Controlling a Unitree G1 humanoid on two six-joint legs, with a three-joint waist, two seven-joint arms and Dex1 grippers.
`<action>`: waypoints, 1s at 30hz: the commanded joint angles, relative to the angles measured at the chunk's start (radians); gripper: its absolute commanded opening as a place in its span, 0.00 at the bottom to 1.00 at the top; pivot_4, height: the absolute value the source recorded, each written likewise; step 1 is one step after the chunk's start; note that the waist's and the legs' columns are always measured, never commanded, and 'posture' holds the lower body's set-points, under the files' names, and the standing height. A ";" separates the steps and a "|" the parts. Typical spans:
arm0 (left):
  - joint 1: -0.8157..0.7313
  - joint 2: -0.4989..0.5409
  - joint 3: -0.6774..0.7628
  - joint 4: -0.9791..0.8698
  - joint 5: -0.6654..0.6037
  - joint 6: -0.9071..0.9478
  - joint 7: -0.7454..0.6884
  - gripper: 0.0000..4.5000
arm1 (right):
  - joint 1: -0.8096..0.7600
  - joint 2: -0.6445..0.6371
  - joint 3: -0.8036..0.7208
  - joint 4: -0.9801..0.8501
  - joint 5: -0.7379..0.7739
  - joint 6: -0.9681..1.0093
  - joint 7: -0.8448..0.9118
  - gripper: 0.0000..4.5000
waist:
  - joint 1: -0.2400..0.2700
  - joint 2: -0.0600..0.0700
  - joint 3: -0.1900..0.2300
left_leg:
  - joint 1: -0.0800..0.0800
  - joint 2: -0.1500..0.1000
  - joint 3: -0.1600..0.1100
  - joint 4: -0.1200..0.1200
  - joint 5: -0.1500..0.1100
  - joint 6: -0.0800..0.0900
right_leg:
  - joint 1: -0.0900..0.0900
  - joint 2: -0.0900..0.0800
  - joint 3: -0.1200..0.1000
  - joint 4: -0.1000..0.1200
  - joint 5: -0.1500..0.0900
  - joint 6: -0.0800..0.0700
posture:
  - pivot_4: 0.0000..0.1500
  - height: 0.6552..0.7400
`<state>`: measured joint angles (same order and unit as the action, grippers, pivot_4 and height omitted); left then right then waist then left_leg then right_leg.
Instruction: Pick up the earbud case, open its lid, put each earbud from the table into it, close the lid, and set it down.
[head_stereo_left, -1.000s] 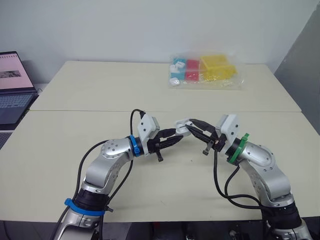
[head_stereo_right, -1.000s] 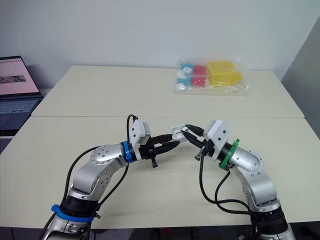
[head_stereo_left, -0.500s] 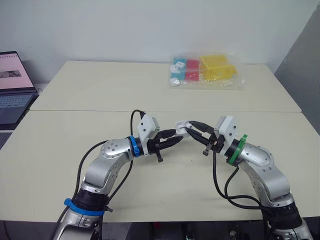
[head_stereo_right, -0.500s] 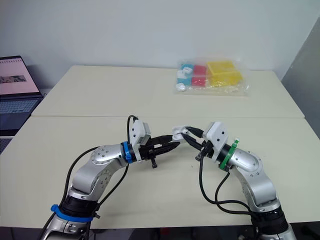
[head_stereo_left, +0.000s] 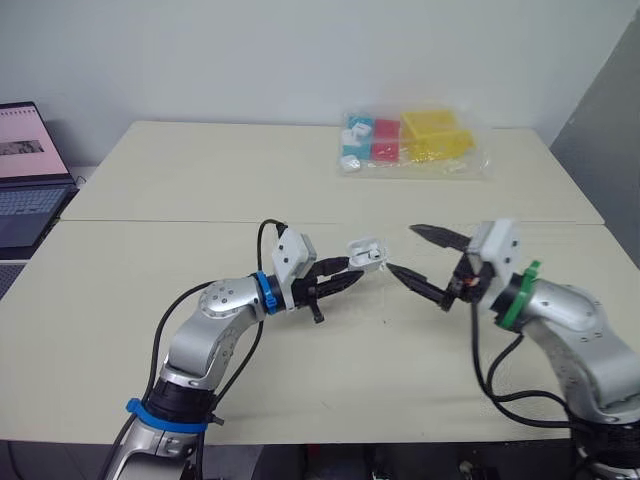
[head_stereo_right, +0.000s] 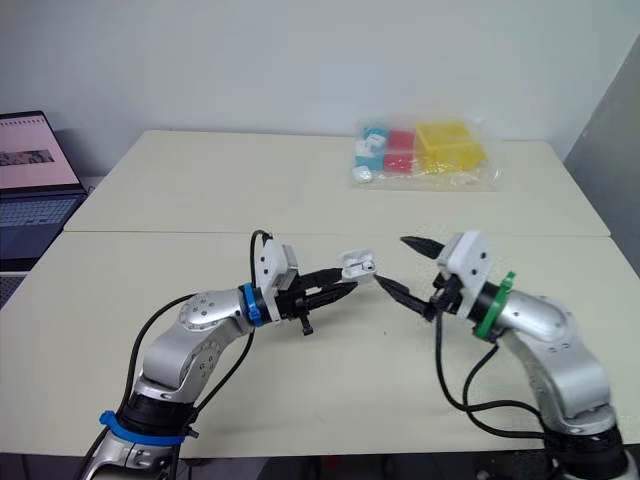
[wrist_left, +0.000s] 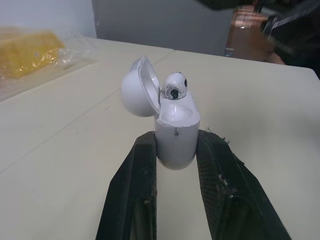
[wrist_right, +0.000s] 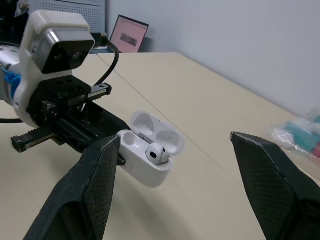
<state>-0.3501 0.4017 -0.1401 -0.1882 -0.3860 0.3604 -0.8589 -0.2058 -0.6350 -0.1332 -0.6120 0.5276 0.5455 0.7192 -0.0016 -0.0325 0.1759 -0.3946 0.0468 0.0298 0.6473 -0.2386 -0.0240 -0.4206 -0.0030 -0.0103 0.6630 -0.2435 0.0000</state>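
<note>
A white earbud case (head_stereo_left: 363, 254) hangs above the table with its lid open, and my left gripper (head_stereo_left: 352, 272) is shut on its lower body. In the left wrist view the black fingers (wrist_left: 131, 190) clamp the case (wrist_left: 173, 133) from both sides. One white earbud (wrist_right: 157, 153) sits in a slot of the case (wrist_right: 145, 160), its head sticking up (wrist_left: 175, 86); the other slot looks empty. My right gripper (head_stereo_left: 421, 258) stands open a little to the right of the case, apart from it, with nothing between its fingers.
A clear bag (head_stereo_left: 412, 143) with yellow, red and blue items lies at the far side of the table. A laptop (head_stereo_left: 28, 170) stands at the far left. A seam between two tabletops (head_stereo_left: 160, 222) runs across behind the arms.
My right gripper has let go at the case, opened wide and drawn back to the right. The left gripper still holds the open case in about the same place.
</note>
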 joint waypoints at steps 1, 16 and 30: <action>0.003 -0.002 0.017 -0.024 -0.002 -0.037 0.002 0.17 | 0.040 -0.063 -0.099 -0.060 0.071 0.048 0.020 0.81 | 0.000 0.000 0.000 | 0.000 0.000 0.000 0.000 0.000 0.000 | 0.000 0.000 0.000 0.000 0.000 0.000 | 1.00 1.00; 0.046 0.005 -0.019 0.039 0.066 -0.202 -0.063 0.17 | 0.248 -0.224 -0.220 -0.043 -0.131 0.404 -0.241 0.81 | -0.002 0.000 0.000 | 0.002 0.000 0.001 0.000 0.000 0.000 | 0.000 0.000 0.000 0.001 0.000 0.000 | 1.00 1.00; 0.022 -0.007 -0.014 0.064 0.075 -0.206 -0.064 0.17 | -0.153 -0.018 -0.014 0.404 -0.227 0.378 -0.379 0.81 | -0.002 0.000 0.000 | -0.003 0.000 0.001 -0.001 0.000 0.000 | -0.002 0.000 0.001 -0.002 0.000 0.000 | 1.00 1.00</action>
<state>-0.3222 0.3934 -0.1592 -0.0870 -0.3062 0.1668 -0.9259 -0.3305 -0.6561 -0.1476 -0.2440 0.3298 0.9667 0.3625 -0.0040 -0.0327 0.1760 -0.3974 0.0465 0.0306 0.6467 -0.2387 -0.0238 -0.4224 -0.0029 -0.0097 0.6610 -0.2436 0.0003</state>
